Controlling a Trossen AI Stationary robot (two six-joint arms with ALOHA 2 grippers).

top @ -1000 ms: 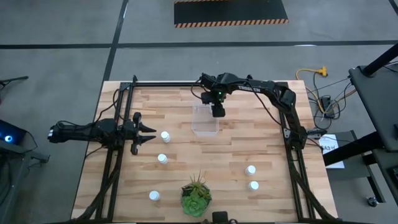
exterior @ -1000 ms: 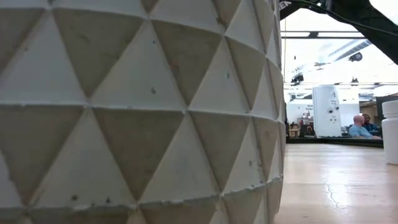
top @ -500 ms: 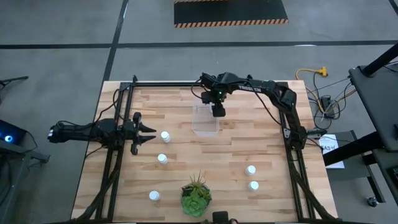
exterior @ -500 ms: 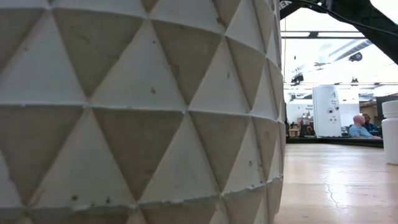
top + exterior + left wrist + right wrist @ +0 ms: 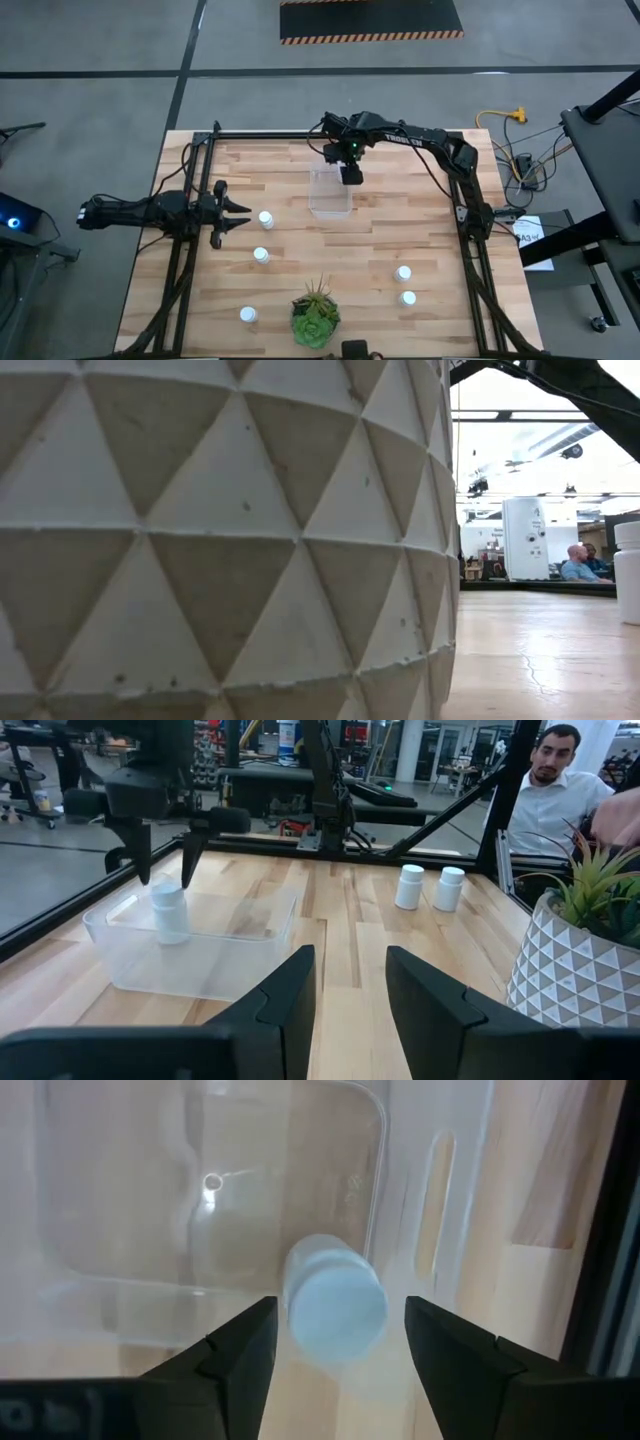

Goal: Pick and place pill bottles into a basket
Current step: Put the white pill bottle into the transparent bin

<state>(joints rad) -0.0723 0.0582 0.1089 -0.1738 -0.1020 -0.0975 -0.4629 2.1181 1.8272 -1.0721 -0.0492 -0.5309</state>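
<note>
The clear basket [image 5: 330,207] stands on the table's far middle. One white pill bottle [image 5: 170,912] stands upright inside it. My right gripper [image 5: 350,177] hangs open just above that bottle, with a finger on either side of its cap [image 5: 335,1305] and touching nothing. Several more bottles stand on the table: two [image 5: 265,218] [image 5: 261,255] near my left gripper, one [image 5: 247,314] at the near left, two [image 5: 403,272] [image 5: 407,297] at the right. My left gripper [image 5: 237,212] waits open at the left side.
A green spiky plant in a white faceted pot [image 5: 316,317] stands at the near middle edge and fills most of the low view [image 5: 220,540]. A black frame [image 5: 200,140] borders the table. A person [image 5: 560,780] sits beyond the frame.
My right gripper has shifted slightly up over the basket. The bottle stays standing in the basket.
</note>
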